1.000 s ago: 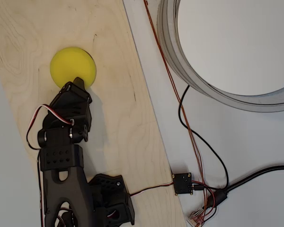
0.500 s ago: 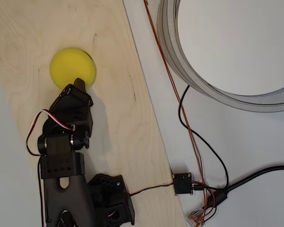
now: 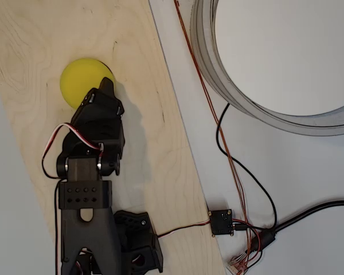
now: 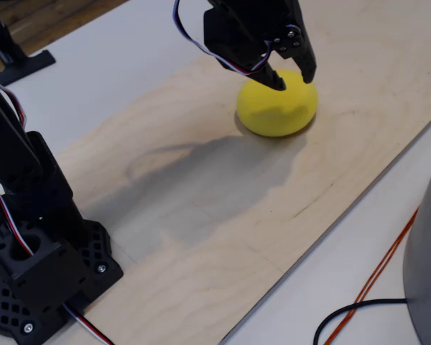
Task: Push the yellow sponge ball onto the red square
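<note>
1. Black plastic arm base [image 4: 39, 266], bolted at the lower end of the pale plywood board [image 4: 201, 208] in the fixed view.
2. Matte bright-yellow foam sponge ball [image 3: 80, 80], resting on the board's upper left part in the overhead view; the red square cannot be made out.
3. Black two-finger gripper [image 4: 291, 74], fingertips slightly apart on the ball's top, right of its centre; nothing is held between them.
4. Grey ring-shaped rim [image 3: 218, 74], on the white table right of the board.

The yellow sponge ball [image 4: 276, 108] looks matt and foamy; the board [image 4: 223, 187] is pale wood (smooth, faintly grained).
</note>
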{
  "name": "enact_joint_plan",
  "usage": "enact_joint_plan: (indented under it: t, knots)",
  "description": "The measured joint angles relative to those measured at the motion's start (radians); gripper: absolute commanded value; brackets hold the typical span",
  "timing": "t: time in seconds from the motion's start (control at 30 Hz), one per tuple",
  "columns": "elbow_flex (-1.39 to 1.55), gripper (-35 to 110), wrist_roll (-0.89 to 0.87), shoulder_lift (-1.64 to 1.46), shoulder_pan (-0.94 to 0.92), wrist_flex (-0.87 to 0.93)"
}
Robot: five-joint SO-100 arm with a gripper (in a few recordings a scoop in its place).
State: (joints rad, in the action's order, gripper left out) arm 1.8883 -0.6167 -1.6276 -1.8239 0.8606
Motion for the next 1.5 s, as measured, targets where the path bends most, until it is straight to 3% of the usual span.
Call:
enact_joint_plan:
  t: [0.33,1.5]
  knots:
    - [-0.071,11,0.044,0.080,-0.032,0.008]
    - [-0.054,11,-0.097,0.201,0.035,-0.103]
